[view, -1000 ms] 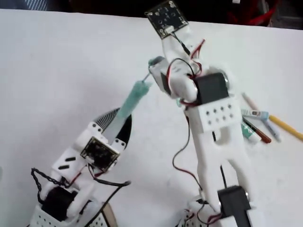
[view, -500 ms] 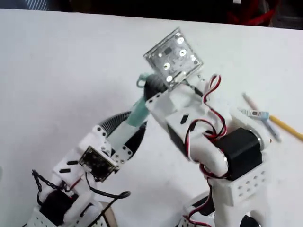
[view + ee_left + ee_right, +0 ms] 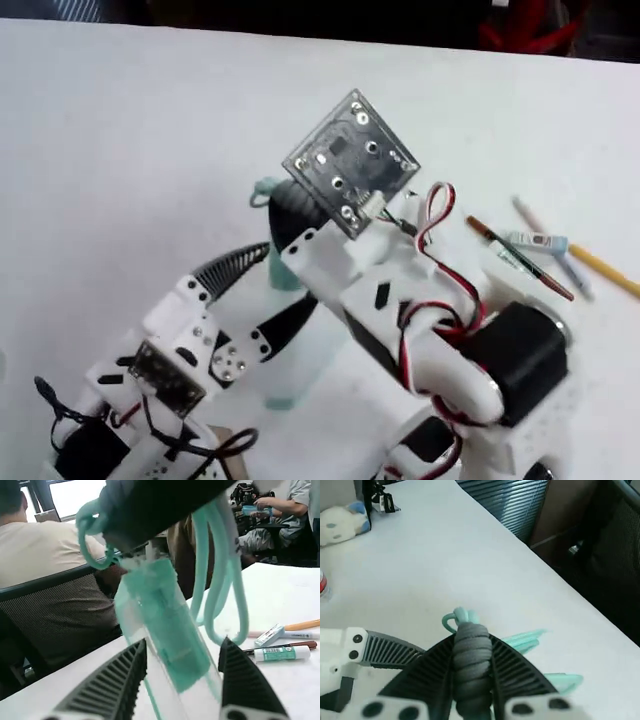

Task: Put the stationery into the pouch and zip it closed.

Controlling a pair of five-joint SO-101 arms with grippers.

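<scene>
A translucent teal pouch [image 3: 297, 345] hangs tilted between the two arms, above the table. My right gripper [image 3: 287, 214] is shut on the teal cord [image 3: 470, 652] at the pouch's upper end, and a teal loop [image 3: 457, 618] sticks out beyond it. My left gripper [image 3: 262, 296] is open, with one ribbed black finger [image 3: 114, 682] on each side of the pouch [image 3: 165, 630] and a gap to both. The stationery lies on the table at the right: a brown brush [image 3: 518, 260], a few pens [image 3: 558, 252] and a yellow pencil [image 3: 606, 271]. A white glue stick [image 3: 280, 653] lies with them.
The right arm's body [image 3: 450, 340] fills the near middle of the white table [image 3: 130, 130]. A soft toy [image 3: 337, 524] and a small dark object [image 3: 380, 500] sit at the table's far end. The table edge [image 3: 555, 577] runs along one side.
The right gripper has pulled back toward the near left with the pouch's cord. The pouch now hangs steeper between the left fingers. The left arm has drawn back, and the brush has come into sight.
</scene>
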